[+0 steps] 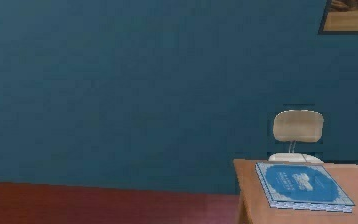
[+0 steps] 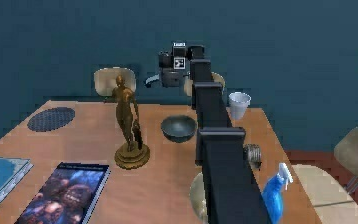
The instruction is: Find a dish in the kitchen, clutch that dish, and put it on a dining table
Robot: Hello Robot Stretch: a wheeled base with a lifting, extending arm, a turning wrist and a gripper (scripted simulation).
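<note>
A deep teal wall (image 1: 137, 90) backs a wooden tabletop (image 2: 87, 140) ringed by pale chairs, two chairs (image 2: 109, 80) at its far side. It reads as the dining table the task names. The robot's dark arm (image 2: 217, 130) reaches out across the wood from the arm side view's bottom edge.

Left of the arm, a golden statue (image 2: 127, 115) stands upright on its round base, with a dark-covered magazine (image 2: 72, 192) lying flat nearer the camera and a grey round placemat (image 2: 51, 119) farther left. A blue book (image 1: 302, 185) lies at the table's corner in the forward view.

The dark bowl (image 2: 179, 127), the likeliest dish, sits upright on the tabletop between the statue and the arm, just beside the arm. A pale cup (image 2: 239, 102) stands on the arm's other side, and a blue spray bottle (image 2: 275, 190) stands near the table's near edge.

The pincer (image 2: 152, 78) hangs at the arm's far end, farther out than the bowl, with a chair and wall behind it. Whether it grasps anything cannot be told.

Judged from this, finding and carrying look done and the bowl appears set down on the table. If so, only drawing the arm clear would be left.
</note>
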